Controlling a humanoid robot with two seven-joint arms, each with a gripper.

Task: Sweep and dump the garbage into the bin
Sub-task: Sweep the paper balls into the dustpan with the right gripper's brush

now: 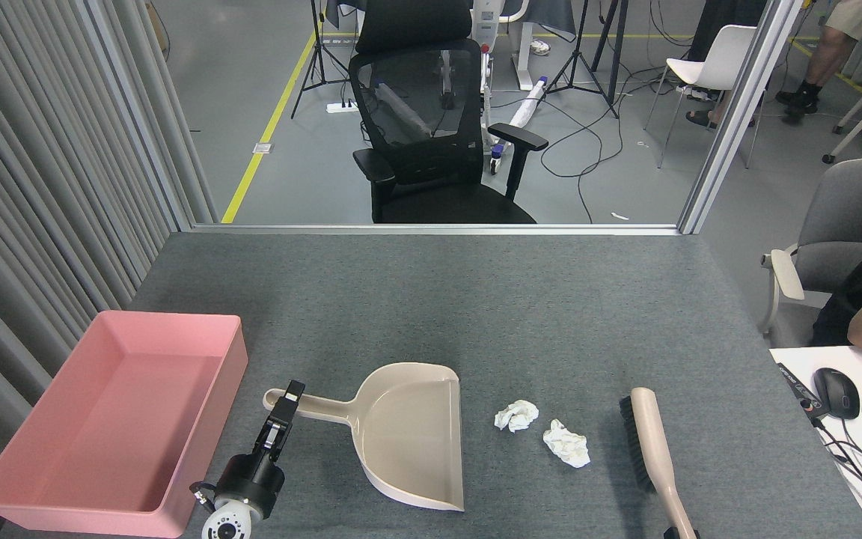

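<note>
Two garbage wads (543, 430) well right of left fingers (286, 400), dustpan (408, 438) between

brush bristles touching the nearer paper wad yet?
Apart. In the head view, bare grey table shows between the brush bristles and the nearer paper wad.

No lettering can be read anywhere in the frame. A small dark item (799, 389) beside the mouse (836, 393) at the lower right carries pale marks — perhaps print, but too small to make out — and a white label also shows on the yellow floor line.
</note>
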